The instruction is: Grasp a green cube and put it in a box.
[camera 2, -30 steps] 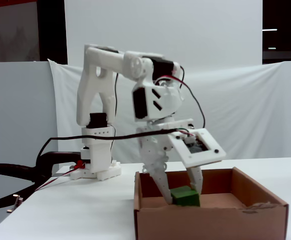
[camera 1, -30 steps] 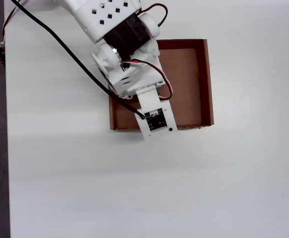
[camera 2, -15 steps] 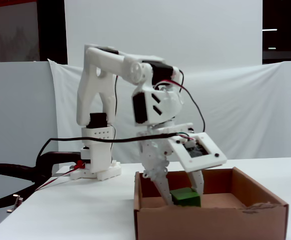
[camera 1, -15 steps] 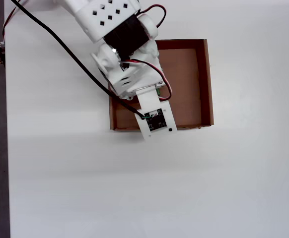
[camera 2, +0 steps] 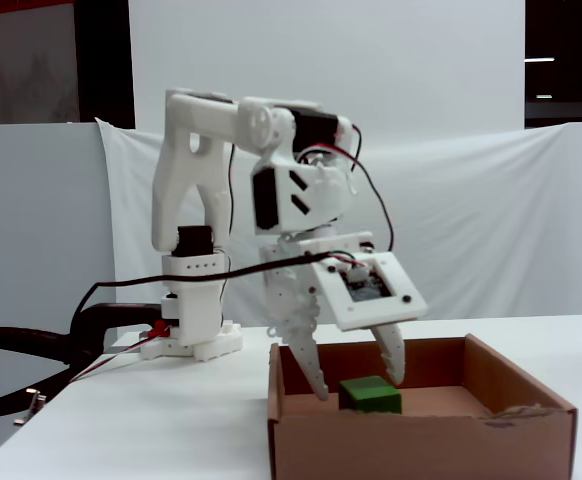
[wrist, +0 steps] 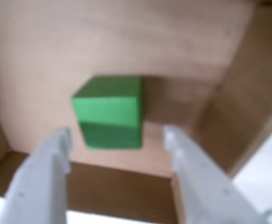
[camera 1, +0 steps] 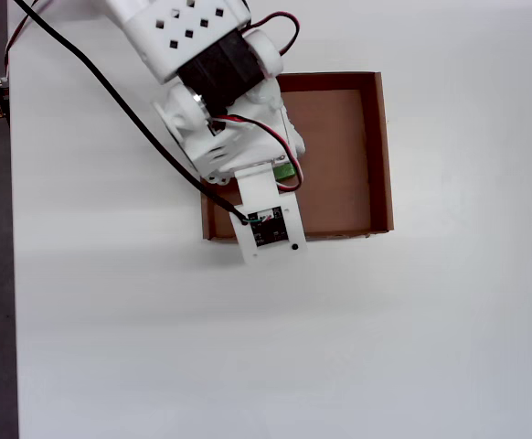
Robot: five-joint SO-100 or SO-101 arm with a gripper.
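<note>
The green cube (wrist: 110, 113) rests on the floor of the box (camera 2: 526, 420) (at the floor's nine o'clock side in the overhead view), the gripper (wrist: 117, 140) spread wide above it, so the task looks essentially finished.

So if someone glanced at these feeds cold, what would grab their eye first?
The green cube, sitting on the box floor near its left side in the fixed view, bright against the brown cardboard. Next, the white gripper hanging open just above it, one finger on each side and neither touching the cube in the wrist view.
</note>
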